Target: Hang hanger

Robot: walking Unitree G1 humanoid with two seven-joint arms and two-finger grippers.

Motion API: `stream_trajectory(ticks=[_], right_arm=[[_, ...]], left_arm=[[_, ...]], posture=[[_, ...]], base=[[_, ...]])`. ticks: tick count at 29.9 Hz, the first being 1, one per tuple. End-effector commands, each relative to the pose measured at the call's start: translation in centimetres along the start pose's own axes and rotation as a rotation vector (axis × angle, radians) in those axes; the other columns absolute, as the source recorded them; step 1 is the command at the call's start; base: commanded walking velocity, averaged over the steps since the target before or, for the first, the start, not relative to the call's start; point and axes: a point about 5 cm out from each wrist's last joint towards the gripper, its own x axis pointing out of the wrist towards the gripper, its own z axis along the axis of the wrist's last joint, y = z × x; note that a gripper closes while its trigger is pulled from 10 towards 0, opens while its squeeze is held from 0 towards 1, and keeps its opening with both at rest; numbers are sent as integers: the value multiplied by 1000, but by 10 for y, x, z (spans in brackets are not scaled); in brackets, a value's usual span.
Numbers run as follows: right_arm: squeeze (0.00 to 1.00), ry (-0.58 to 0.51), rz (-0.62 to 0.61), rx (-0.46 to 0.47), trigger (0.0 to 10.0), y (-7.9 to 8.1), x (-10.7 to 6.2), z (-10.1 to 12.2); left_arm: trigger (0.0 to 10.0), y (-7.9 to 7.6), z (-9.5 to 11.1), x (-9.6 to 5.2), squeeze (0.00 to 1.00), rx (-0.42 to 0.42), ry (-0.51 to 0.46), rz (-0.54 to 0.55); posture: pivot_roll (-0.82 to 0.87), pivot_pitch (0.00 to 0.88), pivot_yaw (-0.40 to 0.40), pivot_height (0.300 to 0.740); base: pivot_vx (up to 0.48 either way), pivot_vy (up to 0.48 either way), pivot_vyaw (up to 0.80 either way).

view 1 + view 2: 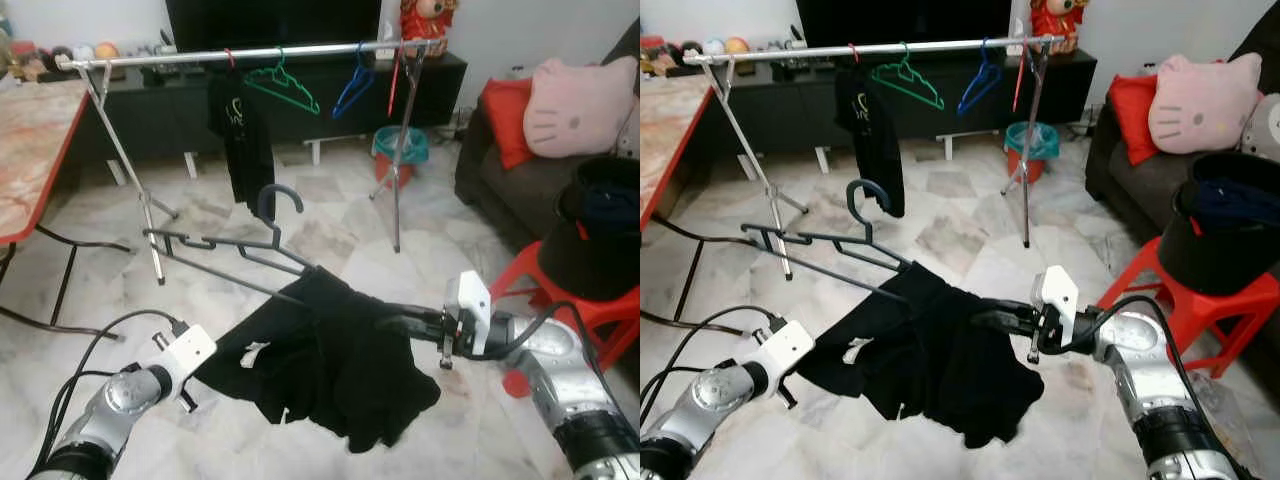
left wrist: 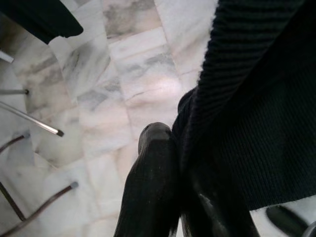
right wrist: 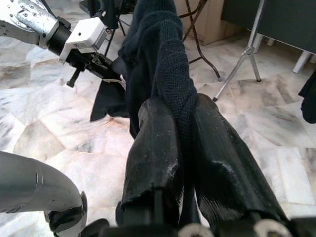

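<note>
Two black-fingered grippers at the bottom of the frame hold a limp black knitted garment point(image 1: 330, 360) between them: the left gripper point(image 1: 205, 375), lower left, has its fingers closed on one edge of the cloth, and the right gripper point(image 1: 395, 323), lower right, is clamped on a bunched fold, as the right wrist view shows. At centre frame a dark grey plastic hanger point(image 1: 235, 245) rises tilted out of the garment, hook uppermost, one arm buried in the fabric and the other bare.

Judged from this, the load is light but floppy: the knit will sag and may slide off the smooth hanger, so the stiff hanger neck just below the hook looks the surer place to grip.

Across the top of the frame runs the silver metal clothes rail point(image 1: 250, 52), well apart from the grippers, carrying a black shirt point(image 1: 240, 135), a green hanger point(image 1: 283, 85) and a blue hanger point(image 1: 353, 88).
</note>
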Motion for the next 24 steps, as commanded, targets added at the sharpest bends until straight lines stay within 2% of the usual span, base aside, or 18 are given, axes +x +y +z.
stream_trajectory(ticks=[1,2,4,7,9,16,20,22,24], right_arm=[[0,-33,-37,-43,10000,-9,-3,12],[0,-35,-47,-45,10000,-9,-2,12],[0,-38,-54,-42,10000,-9,-2,12],[0,-35,-65,-43,10000,-9,-2,10],[0,-39,-78,-38,10000,-8,-3,9],[0,-48,-96,-33,10000,-7,-4,8],[0,-45,-107,-26,10000,-7,-4,7],[0,-49,-104,-22,10000,-6,-2,6],[0,-51,-102,-19,10000,-5,-1,5]], left_arm=[[10000,1,-10,-4,0,-63,35,36],[10000,-1,-9,-3,0,-106,18,40],[10000,-4,-9,-2,0,-139,9,45],[10000,-6,-9,-2,0,-176,11,54],[10000,-7,-9,-1,0,-188,13,53],[10000,-7,-7,0,0,-189,10,41],[10000,-5,-6,0,0,-183,10,42],[10000,-5,-4,0,0,-140,4,33],[10000,-5,-4,0,0,-141,1,35]], posture=[[8,0,-4,740],[3,0,-5,740],[2,0,-6,740],[-4,0,-4,740],[-9,0,-3,740],[-13,0,3,740],[-12,0,5,740],[-7,0,6,740],[-6,0,5,740]], base=[[0,0,0],[0,0,0],[0,0,0],[0,0,0],[0,388,0],[0,480,0],[0,480,-489],[0,0,-628],[0,0,-613]])
